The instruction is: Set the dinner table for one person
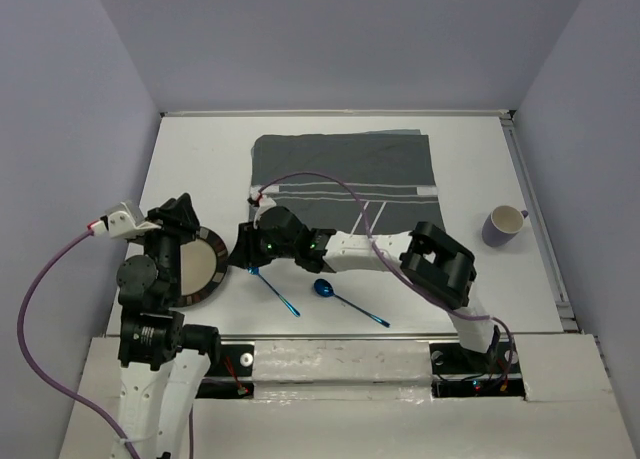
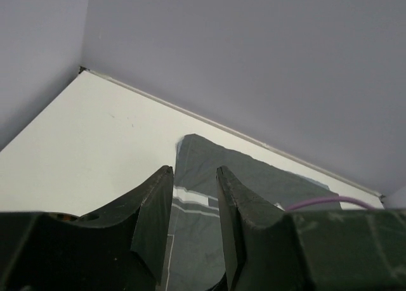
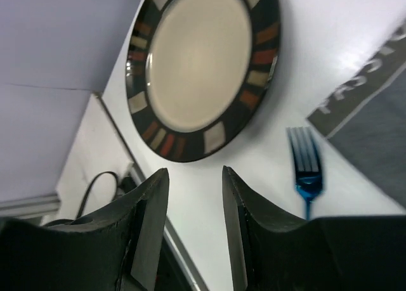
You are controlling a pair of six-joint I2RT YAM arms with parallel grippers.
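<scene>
Where the two arms are bolted at its near edge, the table (image 1: 200, 159), white and matte, runs to the far wall and bears every item listed here. One mat (image 1: 340, 164): dark grey cloth with pale stripes, far centre, lying flat, its near edge partly hidden by the right arm (image 1: 440, 264). One mug (image 1: 505, 225): lilac, upright, pale inside, on bare table at the right, well apart from the mat. One plate (image 1: 200, 264): round, cream centre, dark rim with red, orange and cream blocks, at the near left, off the mat; the left arm (image 1: 150, 289) covers its left side. One fork (image 1: 277, 293): blue, on bare table just right of the plate, not touching it, tines toward the far left, handle slanting to the near right. One spoon (image 1: 352, 305): blue, right of the fork and apart from it, bowl to the left, handle slanting to the near right, close to the table's near edge. The left fingers (image 2: 152, 202): parted, gripping nothing, held above the near-left table and pointed toward the mat and the far wall. The right fingers (image 3: 149, 208): parted, gripping nothing, tips low beside the plate's right rim with the fork's tines close by. The right arm: stretched from the near right across the table's middle to the left. The walls (image 1: 330, 39): plain lilac-grey, closing the table on the left, far and right sides.
</scene>
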